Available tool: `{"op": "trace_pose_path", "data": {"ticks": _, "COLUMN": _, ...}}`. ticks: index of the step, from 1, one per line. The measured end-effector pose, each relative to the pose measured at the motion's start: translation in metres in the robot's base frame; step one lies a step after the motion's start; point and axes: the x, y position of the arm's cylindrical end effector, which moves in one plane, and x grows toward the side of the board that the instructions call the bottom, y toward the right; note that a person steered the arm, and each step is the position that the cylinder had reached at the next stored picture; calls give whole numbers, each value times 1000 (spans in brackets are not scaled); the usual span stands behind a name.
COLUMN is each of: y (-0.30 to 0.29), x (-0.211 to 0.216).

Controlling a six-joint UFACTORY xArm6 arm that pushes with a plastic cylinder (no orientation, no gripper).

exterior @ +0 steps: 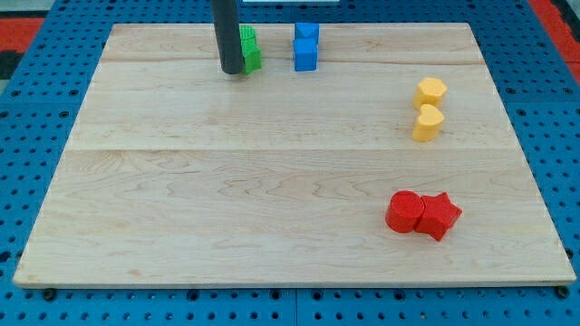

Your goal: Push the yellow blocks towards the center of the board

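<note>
Two yellow blocks sit at the view's right: a yellow hexagon [431, 91] and, just below it and touching it, a yellow heart-like block [428, 123]. My tip [232, 71] is near the view's top, left of centre, far from both yellow blocks. It stands right beside the green blocks [249, 50], partly hiding them.
Two blue blocks [306, 47] stand stacked close together near the view's top, right of the green ones. A red cylinder [404, 212] and a red star [439, 215] touch each other at the lower right. The wooden board [227, 199] lies on a blue pegboard.
</note>
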Motion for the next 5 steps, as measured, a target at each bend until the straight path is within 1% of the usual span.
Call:
{"op": "trace_pose_path", "data": {"ticks": 1, "y": 1, "x": -4}}
{"op": "trace_pose_path", "data": {"ticks": 2, "y": -8, "x": 46}}
{"op": "trace_pose_path", "data": {"ticks": 3, "y": 59, "x": 65}}
{"op": "trace_pose_path", "data": {"ticks": 4, "y": 176, "x": 48}}
{"op": "trace_pose_path", "data": {"ticks": 5, "y": 291, "x": 40}}
